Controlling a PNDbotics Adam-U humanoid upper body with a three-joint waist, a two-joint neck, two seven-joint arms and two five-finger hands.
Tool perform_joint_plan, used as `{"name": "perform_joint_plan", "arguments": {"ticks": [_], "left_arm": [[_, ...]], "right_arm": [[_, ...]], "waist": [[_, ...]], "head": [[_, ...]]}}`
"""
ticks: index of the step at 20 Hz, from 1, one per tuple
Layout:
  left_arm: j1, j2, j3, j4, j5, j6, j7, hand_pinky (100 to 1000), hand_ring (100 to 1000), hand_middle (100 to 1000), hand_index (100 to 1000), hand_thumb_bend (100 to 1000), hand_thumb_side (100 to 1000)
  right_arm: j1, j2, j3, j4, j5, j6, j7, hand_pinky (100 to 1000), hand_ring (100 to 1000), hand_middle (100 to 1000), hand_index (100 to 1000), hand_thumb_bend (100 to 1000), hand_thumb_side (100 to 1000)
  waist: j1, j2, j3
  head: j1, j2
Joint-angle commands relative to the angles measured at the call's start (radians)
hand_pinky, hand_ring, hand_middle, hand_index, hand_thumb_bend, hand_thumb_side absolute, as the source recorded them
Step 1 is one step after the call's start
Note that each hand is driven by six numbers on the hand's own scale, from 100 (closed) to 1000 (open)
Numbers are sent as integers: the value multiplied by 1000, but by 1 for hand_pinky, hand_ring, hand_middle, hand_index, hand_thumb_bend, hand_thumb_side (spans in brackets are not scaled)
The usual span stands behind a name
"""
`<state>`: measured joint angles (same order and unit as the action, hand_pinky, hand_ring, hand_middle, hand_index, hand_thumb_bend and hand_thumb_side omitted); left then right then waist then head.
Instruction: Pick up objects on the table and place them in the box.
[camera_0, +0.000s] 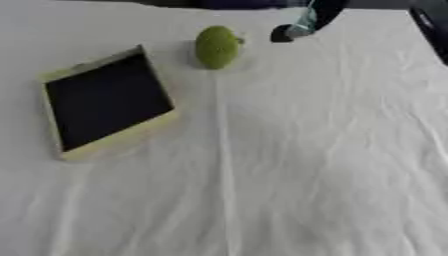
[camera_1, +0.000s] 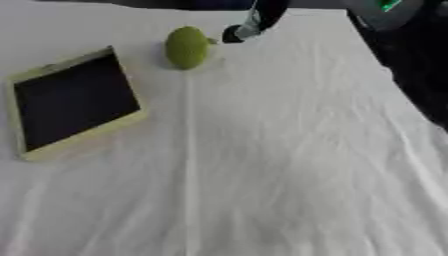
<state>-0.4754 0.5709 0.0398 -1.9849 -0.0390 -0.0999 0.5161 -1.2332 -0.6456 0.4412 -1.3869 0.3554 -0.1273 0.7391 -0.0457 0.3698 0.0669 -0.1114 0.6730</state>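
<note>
Box sits nearest to me of the task's things, on the left part of the table, lying turned at an angle so one corner points toward the far edge. Its walls are pale yellow and its inside is dark; I can see nothing in it. The white cloth over the table is creased, with one long fold running from the near edge up toward the far side, passing just right of the box.

Farther back, just beyond the box's far right corner and apart from it, lies a green round fruit with a small stub on its right side. It rests on the cloth, touching nothing else that I can make out.

Farther still, near the far edge, something dark with a pale teal part comes down from the top of the view, to the right of the fruit and not touching it. It may be part of my right arm or hand, but I cannot tell what it is, nor how any fingers are set. My left hand shows in neither view.
</note>
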Motion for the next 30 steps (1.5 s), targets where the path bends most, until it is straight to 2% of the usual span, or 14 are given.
{"name": "perform_joint_plan", "arguments": {"ticks": [1,11,30], "left_arm": [[-18,17,2,-15,7,-1,-3,785,738,624,750,206,604],[-24,12,0,-15,9,3,-6,785,737,625,750,199,610],[-36,5,-2,-15,13,4,-6,784,737,625,749,189,621]], "right_arm": [[-26,17,-14,52,35,-25,-13,858,888,884,925,440,100],[-35,91,-28,190,104,-70,-50,859,886,883,931,432,100],[-48,176,-70,339,210,-102,-109,859,891,888,939,417,100]], "waist": [[4,-18,5],[2,-8,16],[-3,14,33]], "head": [[-10,-16],[-21,-25],[-46,-37]]}}
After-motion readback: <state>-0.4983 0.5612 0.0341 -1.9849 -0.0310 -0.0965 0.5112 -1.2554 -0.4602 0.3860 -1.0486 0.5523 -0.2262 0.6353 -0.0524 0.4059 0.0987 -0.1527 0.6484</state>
